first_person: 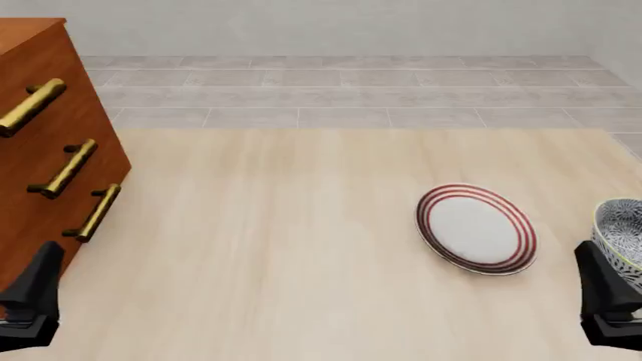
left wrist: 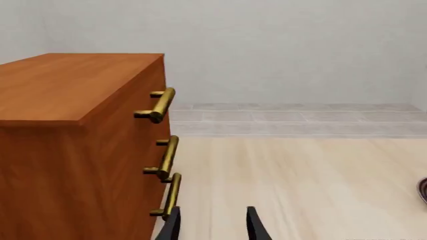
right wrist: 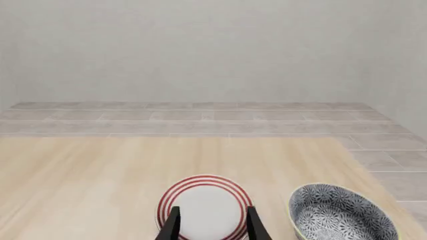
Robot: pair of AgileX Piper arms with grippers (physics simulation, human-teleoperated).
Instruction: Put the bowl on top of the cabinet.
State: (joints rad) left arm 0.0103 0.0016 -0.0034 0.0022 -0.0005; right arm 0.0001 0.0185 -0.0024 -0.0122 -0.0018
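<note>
My right gripper [right wrist: 210, 225] sits spread and empty beside the bowl [right wrist: 341, 212]; left gripper [left wrist: 212, 225] spread, near the cabinet [left wrist: 73, 145], idle.

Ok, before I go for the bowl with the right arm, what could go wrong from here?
Three risks:
1. The right gripper points at the plate, not the bowl, so a straight reach would hit the plate.
2. The bowl sits at the table's right edge; a nudge could push it off.
3. The cabinet stands far left and tall beside the left gripper, so the carry is long and probably needs a handover.
</note>
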